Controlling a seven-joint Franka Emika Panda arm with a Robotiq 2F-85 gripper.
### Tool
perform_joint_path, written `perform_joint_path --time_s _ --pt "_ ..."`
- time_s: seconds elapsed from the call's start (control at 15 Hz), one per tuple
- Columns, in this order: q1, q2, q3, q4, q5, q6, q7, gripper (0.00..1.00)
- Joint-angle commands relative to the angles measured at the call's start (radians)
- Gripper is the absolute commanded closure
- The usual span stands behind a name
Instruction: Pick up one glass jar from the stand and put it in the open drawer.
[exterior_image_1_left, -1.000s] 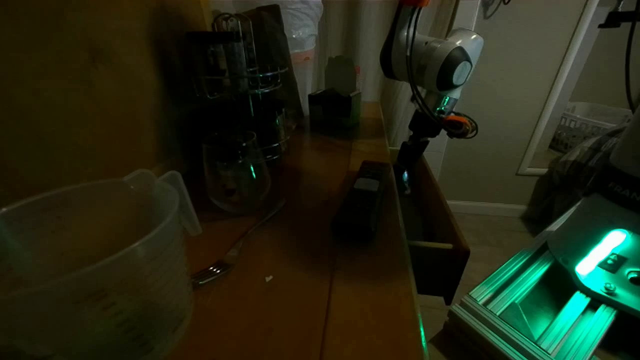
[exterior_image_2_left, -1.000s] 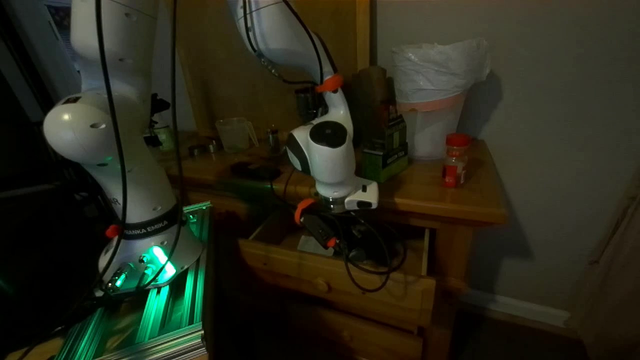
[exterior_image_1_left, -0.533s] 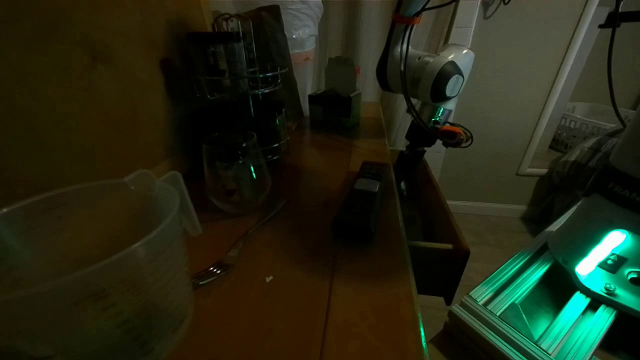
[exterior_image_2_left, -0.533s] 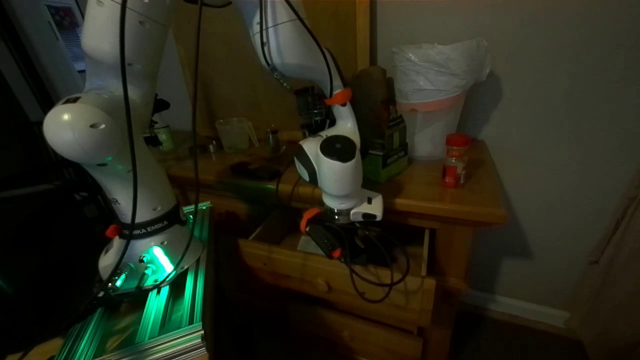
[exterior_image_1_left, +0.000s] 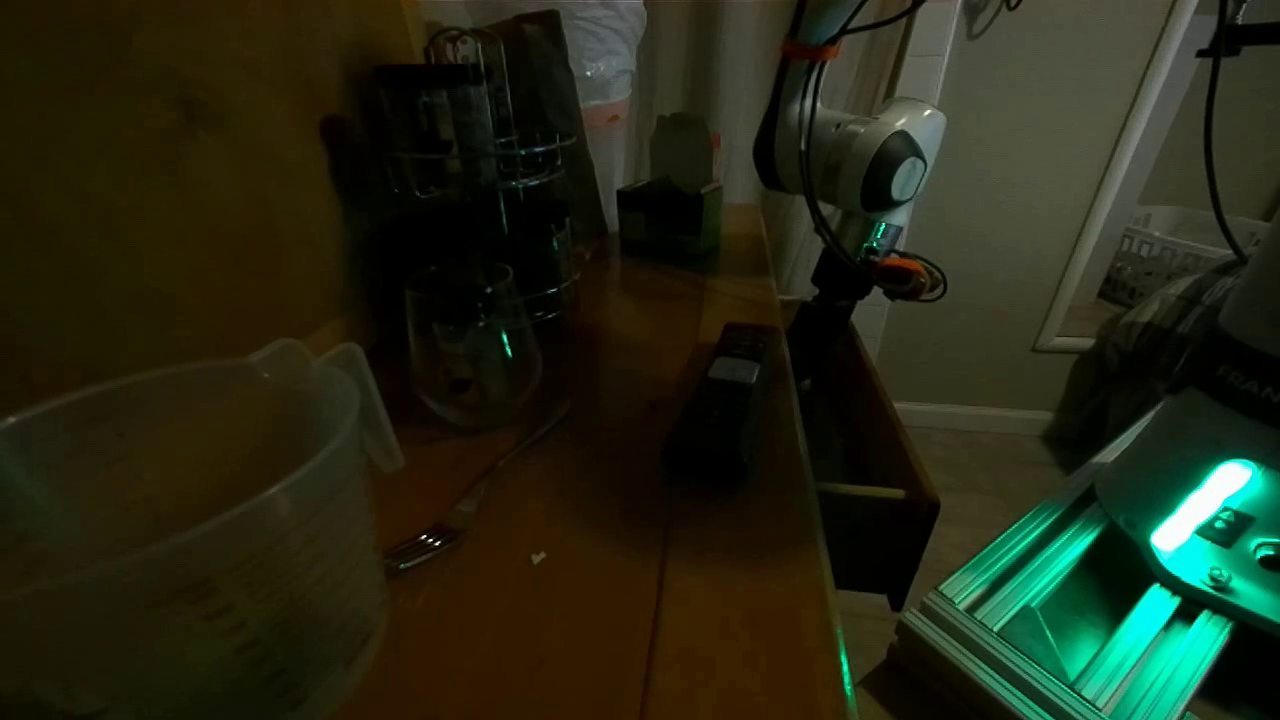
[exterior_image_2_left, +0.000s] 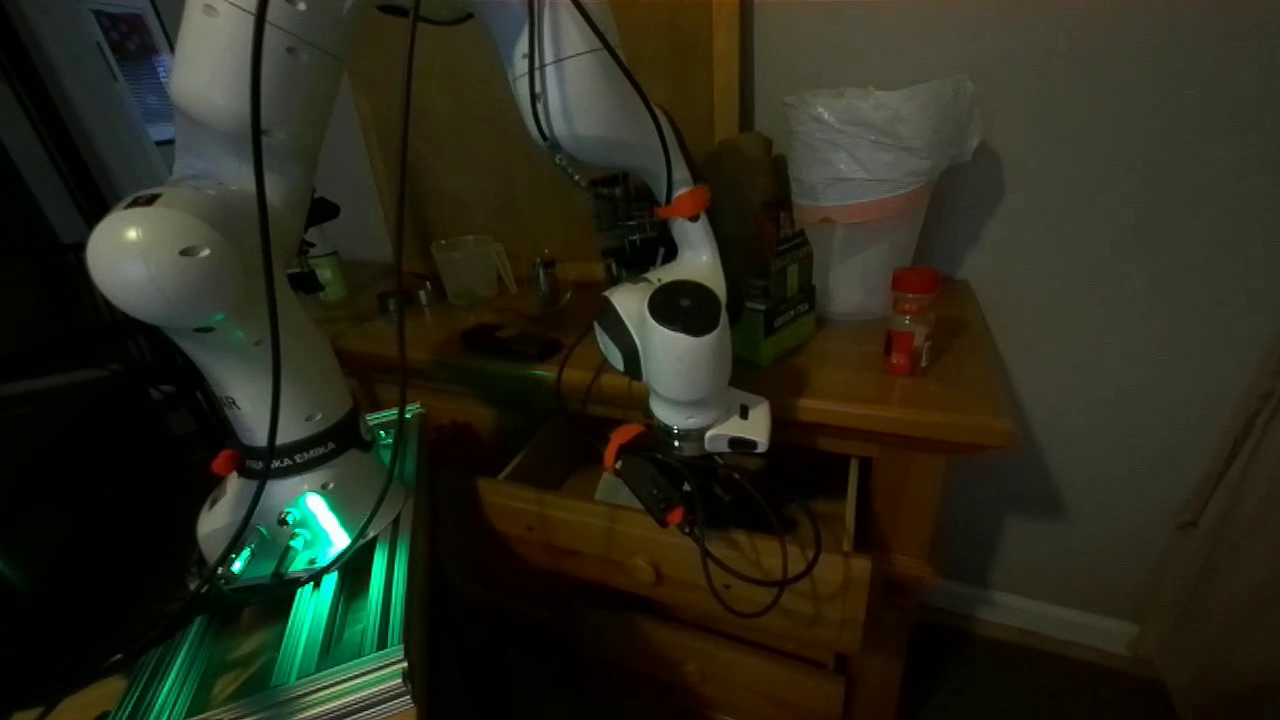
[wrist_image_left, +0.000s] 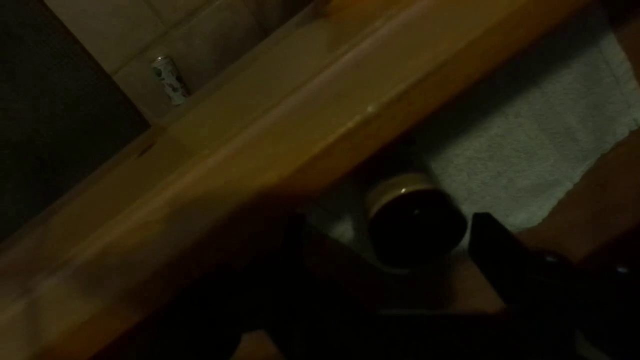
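Gripper (wrist_image_left: 387, 222) sits lower in the drawer (exterior_image_2_left: 570, 525) than a second ago | jaws apart, jar (wrist_image_left: 417, 227) between them | placing seems nearly done; lifting clear likely remains

In an exterior view, the black band (exterior_image_2_left: 315, 450) round the foot of the robot arm (exterior_image_2_left: 285, 365) reads FRANKA EMIKA, a cable (exterior_image_2_left: 257, 130) crossing its first word; an R shows above it. In an exterior view, the band (exterior_image_1_left: 1255, 385) shows FRAN, cut off at the right. Faint print on the green box (exterior_image_2_left: 775, 325) looks like GREEN TEA.
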Motion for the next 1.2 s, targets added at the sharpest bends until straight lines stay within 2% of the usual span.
perform_joint_path --time_s 0.0,0.27,0.53,0.8,0.87,1.0,1.07,1.13 --pt "0.004 -0.049 -0.02 -0.026 -0.019 -0.002 0.019 0.0" --pt "0.007 -0.159 -0.03 -0.093 0.016 0.051 -0.029 0.0" --pt "0.019 -0.336 -0.043 -0.209 0.024 0.162 -0.077 0.0" --pt "0.002 -0.56 -0.024 -0.288 0.178 0.234 -0.257 0.0" --pt "0.004 -0.617 -0.03 -0.313 0.195 0.235 -0.268 0.0" --pt "-0.003 -0.73 -0.041 -0.375 0.188 0.205 -0.211 0.0" --pt "0.002 -0.585 -0.035 -0.286 0.161 0.219 -0.209 0.0" --pt "0.001 -0.624 -0.037 -0.305 0.161 0.219 -0.208 0.0"
